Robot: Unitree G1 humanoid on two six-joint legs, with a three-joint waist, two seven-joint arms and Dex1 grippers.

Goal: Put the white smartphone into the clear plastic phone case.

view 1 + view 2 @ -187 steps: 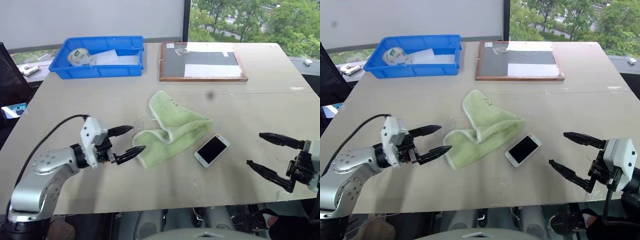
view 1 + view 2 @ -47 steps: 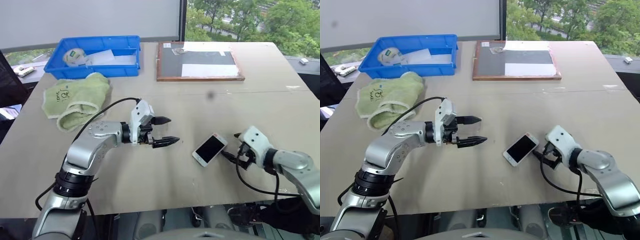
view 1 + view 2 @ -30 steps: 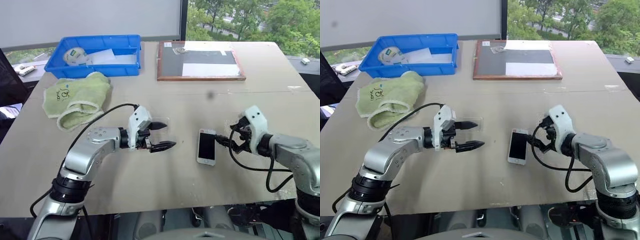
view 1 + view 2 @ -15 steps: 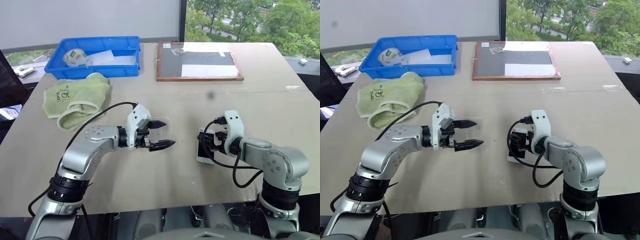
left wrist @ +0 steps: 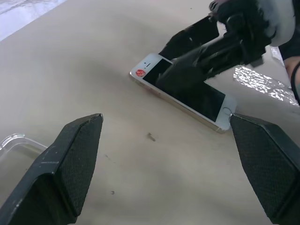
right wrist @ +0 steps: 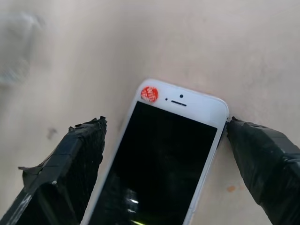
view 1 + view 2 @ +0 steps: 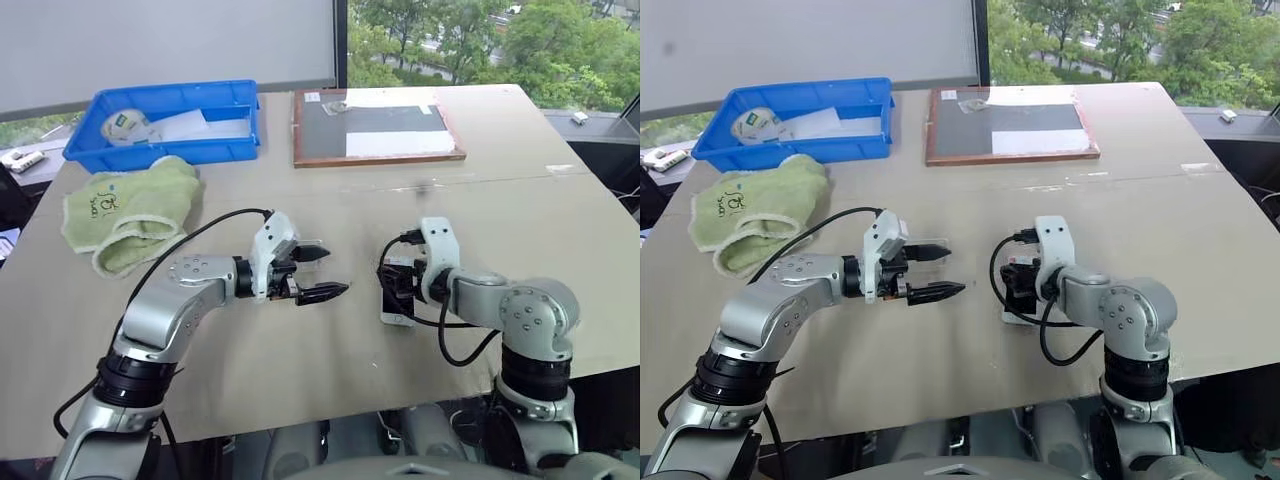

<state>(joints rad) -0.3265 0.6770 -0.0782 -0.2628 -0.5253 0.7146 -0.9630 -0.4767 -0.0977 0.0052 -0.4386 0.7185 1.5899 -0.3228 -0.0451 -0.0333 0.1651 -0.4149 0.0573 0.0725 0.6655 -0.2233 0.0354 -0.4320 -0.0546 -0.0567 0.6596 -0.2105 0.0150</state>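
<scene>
The beige table spreads wide under me; at its far edge a dark board with a wooden frame carries white sheets and strips, their print too small to read; beside it the blue bin holds a roll with a green-and-white label whose letters I cannot make out, plus white papers; just in front of the bin the folded green towel lies bunched, dark embroidered characters on its upper fold too small to read.

My left gripper hangs over the middle of the table with its two black fingers spread wide and nothing between them; the clear plastic phone case lies flat on the table right beside its far finger, a faint rounded outline in my left wrist view.

My right gripper sits low over the white smartphone, jaws wide, one fingertip on each long side of the phone, the right-hand tip touching or nearly touching its edge; the phone lies screen-up on the table, well apart from the case, a round red sticker with tiny white writing I cannot read stuck beside the earpiece.
</scene>
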